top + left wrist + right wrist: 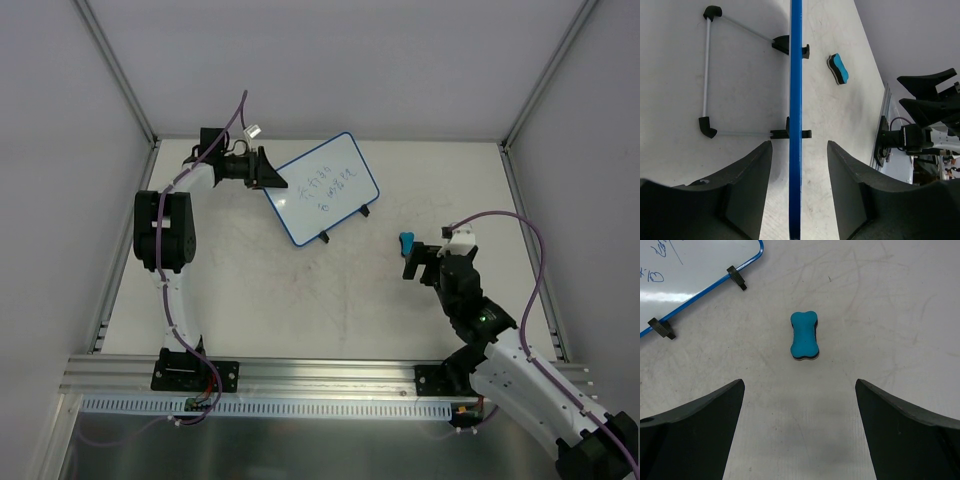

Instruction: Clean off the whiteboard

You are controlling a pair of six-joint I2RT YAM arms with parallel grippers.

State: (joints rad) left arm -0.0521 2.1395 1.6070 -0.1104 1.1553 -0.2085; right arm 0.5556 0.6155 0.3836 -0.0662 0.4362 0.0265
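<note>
While the top view shows the whiteboard (322, 188) propped at the far middle of the surface (300, 300), my left wrist camera reveals the left hand (800, 150) open astride its blue rim, not touching; the right hand (800, 390), spread wide, hovers over the eraser (804, 336).

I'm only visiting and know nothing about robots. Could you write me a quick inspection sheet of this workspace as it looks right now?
Surface: white table, faintly scuffed.
Job's things: whiteboard propped on its black clip feet, blue handwriting on it; blue bone-shaped eraser lying on the table, apart from the board.
Clutter: nothing seen.
Grippers: left gripper open, straddling the whiteboard's edge; right gripper open, poised over the eraser, not touching it.
Cables: purple cables run along both arms.
Surroundings: white walls; metal rail at the near edge.
</note>
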